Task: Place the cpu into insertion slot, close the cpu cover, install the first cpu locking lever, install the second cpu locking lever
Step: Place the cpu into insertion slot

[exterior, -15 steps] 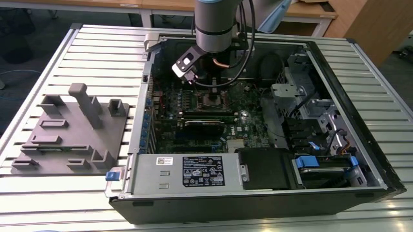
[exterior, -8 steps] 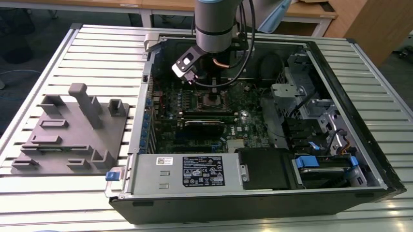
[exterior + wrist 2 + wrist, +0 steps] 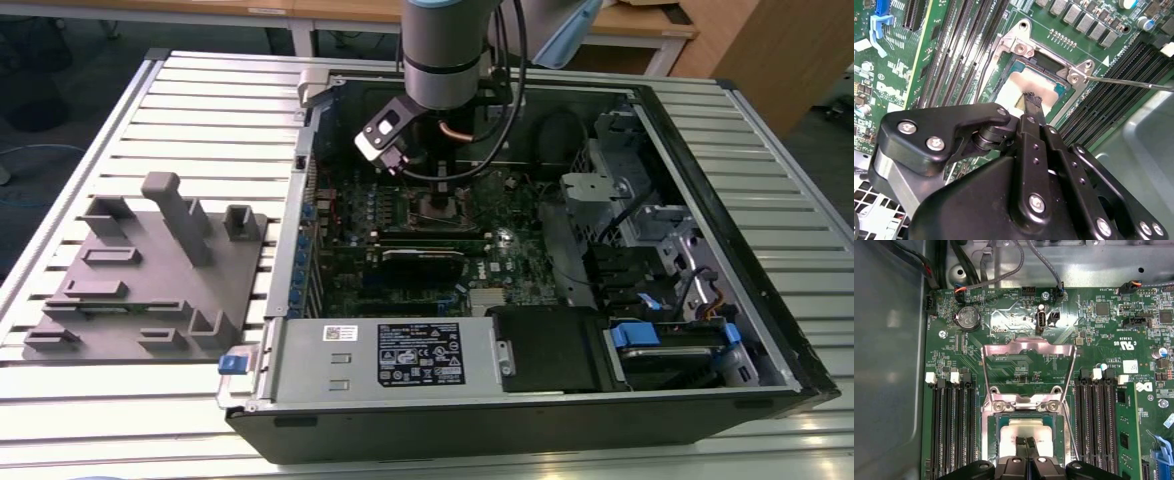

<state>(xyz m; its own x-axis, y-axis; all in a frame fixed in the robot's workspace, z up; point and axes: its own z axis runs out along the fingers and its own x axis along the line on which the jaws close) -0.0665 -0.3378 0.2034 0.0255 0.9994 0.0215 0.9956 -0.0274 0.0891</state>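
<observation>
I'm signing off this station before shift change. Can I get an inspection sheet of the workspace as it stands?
Surface: slatted metal table carrying an open computer case with a green motherboard.
Job's things: cpu lies in the insertion slot; cpu cover stands open; one thin locking lever is unlatched and sticks out sideways.
Clutter: grey moulded fixture on the table beside the case.
Grippers: gripper shut, tips at the cpu's top; contact not certain.
Cables: grey cables inside the case past the board's edge.
Surroundings: wooden desks behind the table.
</observation>
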